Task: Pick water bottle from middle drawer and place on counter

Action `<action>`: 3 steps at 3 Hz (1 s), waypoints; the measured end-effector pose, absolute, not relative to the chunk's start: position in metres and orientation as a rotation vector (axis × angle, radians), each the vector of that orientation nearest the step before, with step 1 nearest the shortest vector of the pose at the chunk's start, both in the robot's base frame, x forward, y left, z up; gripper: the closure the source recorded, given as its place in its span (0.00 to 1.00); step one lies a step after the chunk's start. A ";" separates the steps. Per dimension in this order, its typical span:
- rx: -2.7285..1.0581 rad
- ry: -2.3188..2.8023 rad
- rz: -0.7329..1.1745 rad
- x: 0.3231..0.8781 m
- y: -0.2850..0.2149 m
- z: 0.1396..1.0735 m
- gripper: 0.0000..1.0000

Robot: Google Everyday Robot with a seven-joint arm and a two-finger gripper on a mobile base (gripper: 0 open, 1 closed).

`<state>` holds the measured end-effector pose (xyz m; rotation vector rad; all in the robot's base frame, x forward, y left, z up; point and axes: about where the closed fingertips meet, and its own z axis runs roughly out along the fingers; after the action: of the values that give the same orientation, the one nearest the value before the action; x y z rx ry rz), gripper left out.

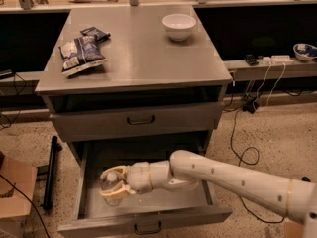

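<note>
The middle drawer point(166, 198) is pulled open at the bottom of the grey cabinet. The water bottle point(112, 181), clear with a white cap, stands near the drawer's left side. My gripper point(104, 185) reaches in from the right on a white arm, its tan fingers point(115, 171) closed around the bottle. The bottle's lower part shows below the lower finger. The counter point(143, 58) is the grey top of the cabinet above.
A white bowl point(179, 26) sits at the counter's back right and a dark snack bag point(80, 54) at its left. A shut drawer front point(140, 119) hangs over the open drawer. A cardboard box point(15, 190) and a black bar point(49, 172) stand left; cables point(242, 150) lie right.
</note>
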<state>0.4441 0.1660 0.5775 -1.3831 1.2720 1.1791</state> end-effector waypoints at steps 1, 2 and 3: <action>-1.376 1.225 1.113 0.412 0.126 0.648 1.00; -1.370 1.259 0.943 0.423 0.055 0.720 1.00; -1.435 1.283 0.717 0.472 -0.016 0.810 1.00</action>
<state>0.4716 -0.0158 0.8100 -1.4347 1.2835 0.7174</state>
